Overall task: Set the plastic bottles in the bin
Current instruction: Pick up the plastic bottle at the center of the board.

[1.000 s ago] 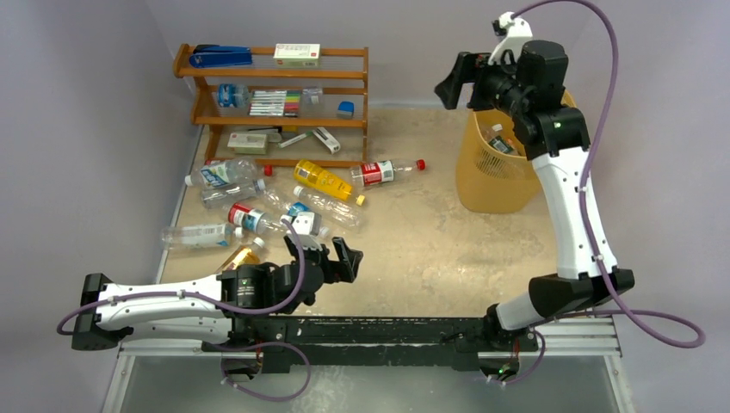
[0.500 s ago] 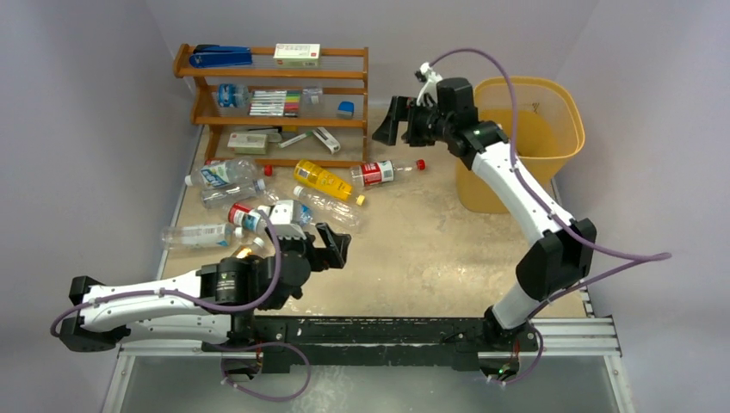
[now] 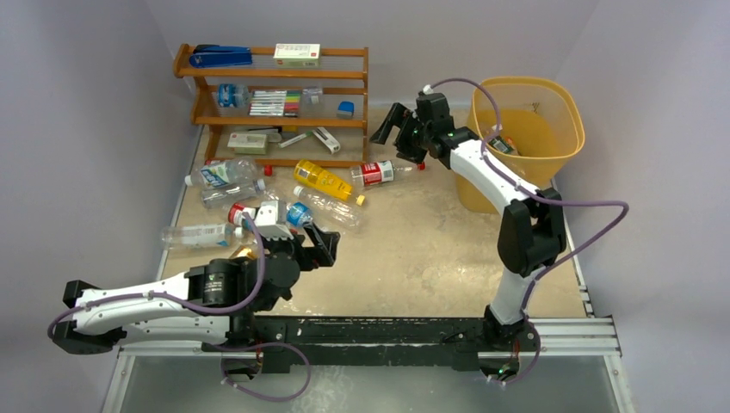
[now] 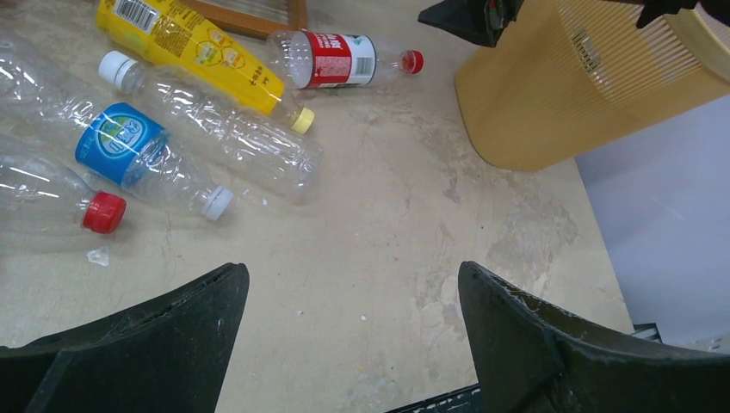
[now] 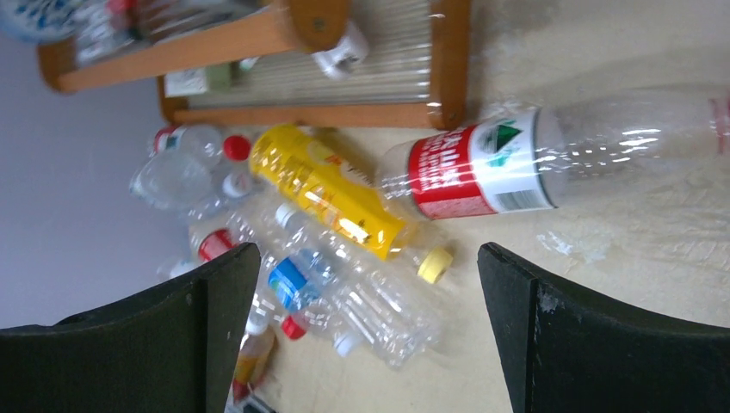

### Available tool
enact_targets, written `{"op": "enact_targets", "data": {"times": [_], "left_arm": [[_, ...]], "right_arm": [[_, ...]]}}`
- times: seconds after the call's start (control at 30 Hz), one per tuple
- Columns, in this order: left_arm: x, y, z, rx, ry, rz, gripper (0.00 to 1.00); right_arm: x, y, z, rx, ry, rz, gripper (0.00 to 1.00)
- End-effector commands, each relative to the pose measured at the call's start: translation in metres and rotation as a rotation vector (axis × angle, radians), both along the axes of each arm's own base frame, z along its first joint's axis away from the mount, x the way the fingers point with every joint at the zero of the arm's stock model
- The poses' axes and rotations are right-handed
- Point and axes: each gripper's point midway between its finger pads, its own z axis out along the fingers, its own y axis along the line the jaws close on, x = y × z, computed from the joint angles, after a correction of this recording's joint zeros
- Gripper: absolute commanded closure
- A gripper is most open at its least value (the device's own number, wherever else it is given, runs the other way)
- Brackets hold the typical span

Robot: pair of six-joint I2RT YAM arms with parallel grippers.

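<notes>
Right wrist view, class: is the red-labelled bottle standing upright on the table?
No, the red-labelled bottle lies on its side, next to the yellow bottle.

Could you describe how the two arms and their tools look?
The left arm and right arm have white shells and black joints. The left tool and right tool are black, each with two broad tapering fingers. A purple cable loops along each arm.

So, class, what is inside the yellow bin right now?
One bottle shows inside the bin, lying near its left wall. The right arm crosses that side and the near wall hides part of the floor, so any others cannot be seen.
</notes>
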Motion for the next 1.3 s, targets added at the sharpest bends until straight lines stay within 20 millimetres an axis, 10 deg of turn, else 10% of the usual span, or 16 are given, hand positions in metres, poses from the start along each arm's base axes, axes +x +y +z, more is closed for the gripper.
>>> {"op": "enact_targets", "data": {"times": [0.0,0.7,1.27], "left_arm": [[0.000,0.005,0.005,-0.038,-0.007,0.019,0.08],[-0.002,0.018,0.007,-0.078,-0.007,0.020,0.08],[-0.001,0.019,0.006,-0.071,-0.011,0.028,0.08]], "right_arm": [[0.019,-0.005,-0.012,0.026,0.065,-0.166,0.00],[0.038,-0.025,-0.126,-0.065,0.350,-0.332,0.00],[0.072,-0.027,-0.142,-0.120,0.252,-0.214,0.00]]}}
